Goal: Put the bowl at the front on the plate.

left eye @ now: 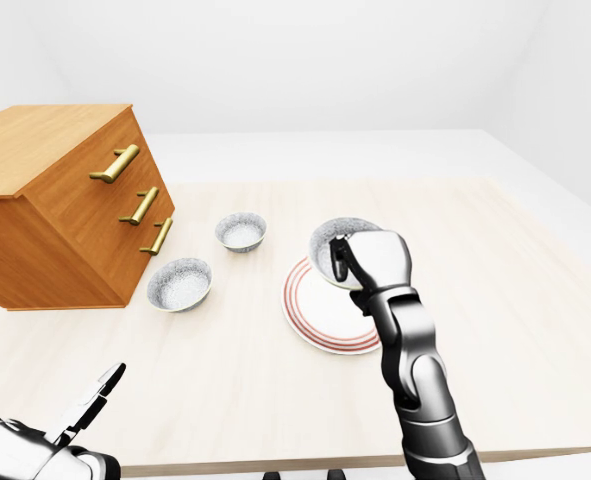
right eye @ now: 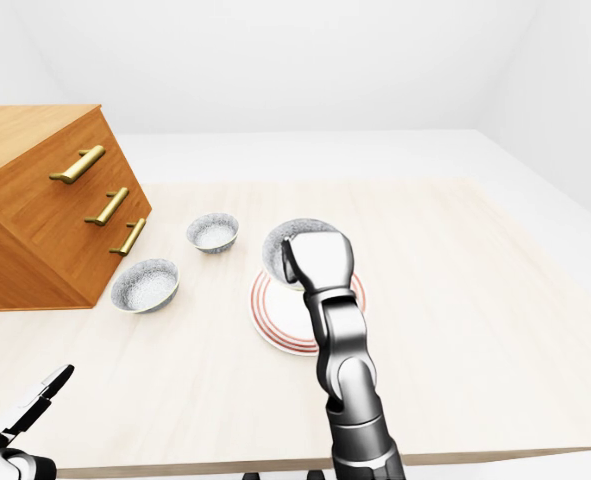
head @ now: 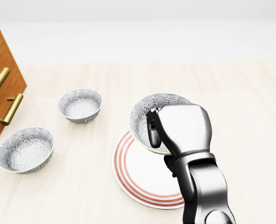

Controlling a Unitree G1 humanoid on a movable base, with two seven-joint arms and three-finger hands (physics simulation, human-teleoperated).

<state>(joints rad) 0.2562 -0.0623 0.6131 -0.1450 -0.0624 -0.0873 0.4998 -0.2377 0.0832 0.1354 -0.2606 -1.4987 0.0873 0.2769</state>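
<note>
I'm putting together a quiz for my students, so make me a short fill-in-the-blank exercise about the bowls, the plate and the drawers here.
1. The right hand holds a bowl above the plate, whose rings are ___.
2. At the head view's left, ___ more bowls stand on the table.
3. In the left-eye view, the drawers show ___ handles.

Missing words: red; two; three.
</note>
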